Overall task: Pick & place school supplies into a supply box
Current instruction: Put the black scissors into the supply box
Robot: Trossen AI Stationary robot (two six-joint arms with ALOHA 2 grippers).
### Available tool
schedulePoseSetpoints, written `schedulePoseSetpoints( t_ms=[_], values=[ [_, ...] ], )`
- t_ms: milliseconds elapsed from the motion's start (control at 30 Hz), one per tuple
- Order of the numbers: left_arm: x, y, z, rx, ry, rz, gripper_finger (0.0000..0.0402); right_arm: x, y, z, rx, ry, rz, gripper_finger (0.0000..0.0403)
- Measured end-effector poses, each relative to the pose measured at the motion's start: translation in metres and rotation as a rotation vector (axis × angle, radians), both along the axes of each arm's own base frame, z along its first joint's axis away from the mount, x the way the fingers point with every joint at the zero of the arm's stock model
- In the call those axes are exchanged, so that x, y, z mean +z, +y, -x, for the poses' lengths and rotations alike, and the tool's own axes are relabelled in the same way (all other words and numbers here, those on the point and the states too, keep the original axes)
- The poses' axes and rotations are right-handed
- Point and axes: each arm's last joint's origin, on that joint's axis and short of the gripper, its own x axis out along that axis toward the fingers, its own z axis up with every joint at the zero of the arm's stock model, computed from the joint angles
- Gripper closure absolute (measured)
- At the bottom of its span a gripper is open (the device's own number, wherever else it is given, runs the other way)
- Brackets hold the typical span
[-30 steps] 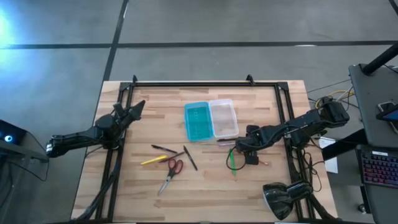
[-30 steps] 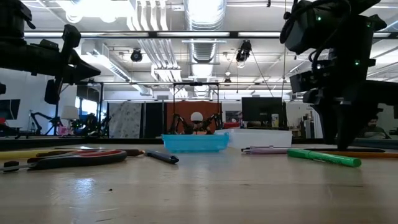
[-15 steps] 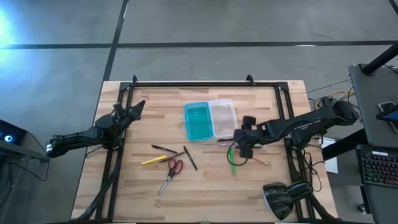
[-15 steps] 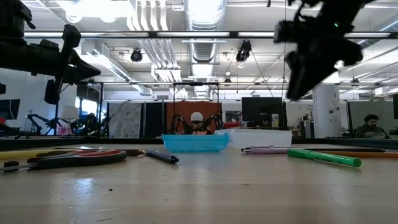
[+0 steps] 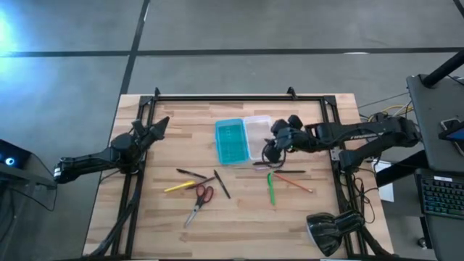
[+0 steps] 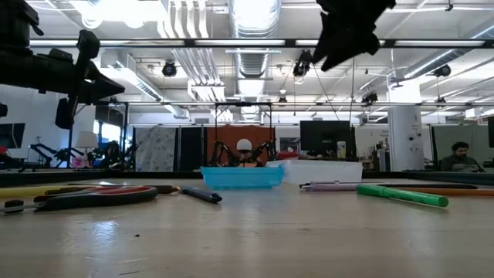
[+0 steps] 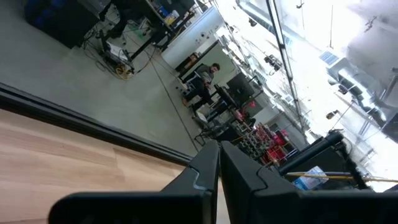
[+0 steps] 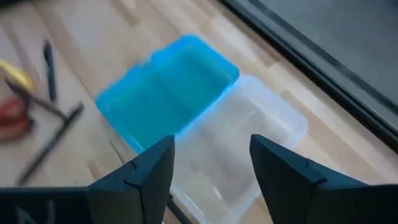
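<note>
The supply box lies open on the table, its turquoise half (image 5: pixel 230 141) beside its clear half (image 5: pixel 259 130); both show in the right wrist view (image 8: pixel 168 87). My right gripper (image 5: pixel 270 148) (image 8: pixel 211 171) hovers open and empty over the clear half, high above the table (image 6: pixel 347 31). The green marker (image 5: pixel 270 188) (image 6: pixel 401 194), orange-red pencil (image 5: pixel 293 182) and a thin dark pen (image 5: pixel 279 172) lie flat near the box. The red-handled scissors (image 5: pixel 199 203), yellow pencil (image 5: pixel 179 187) and two dark pens (image 5: pixel 222 184) lie farther left. My left gripper (image 5: pixel 161 125) (image 7: pixel 217 165) waits shut above the table's left side.
A black metal frame (image 5: pixel 225 96) runs along the table's far edge and down both sides. Bare wood (image 5: pixel 239 225) stretches along the near edge. A dark lamp-like object (image 5: pixel 326 230) sits at the near right corner.
My right gripper has risen from just above the table beside the green marker and travelled toward the far edge and slightly left, ending over the box's clear half. The marker and the other supplies have stayed where they were.
</note>
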Motion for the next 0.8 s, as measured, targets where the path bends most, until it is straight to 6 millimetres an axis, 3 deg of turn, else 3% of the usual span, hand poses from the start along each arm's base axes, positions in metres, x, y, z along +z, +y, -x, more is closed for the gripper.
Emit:
schedulePoseSetpoints(
  t_ms=[233, 533, 800],
  values=[
    [0.007, 0.000, 0.001, 0.003, -0.108, 0.006, 0.0401, 0.018, -0.007, -0.003, -0.073, -0.091, -0.045, 0.0199],
    [0.026, -0.001, 0.006, -0.014, -0.342, -0.027, 0.0401, 0.011, -0.009, -0.005, -0.093, -0.105, -0.067, 0.0199],
    [0.036, -0.003, 0.002, -0.135, -0.306, -0.018, 0.0401, 0.005, -0.009, -0.012, -0.086, -0.079, -0.058, 0.0199]
  ],
)
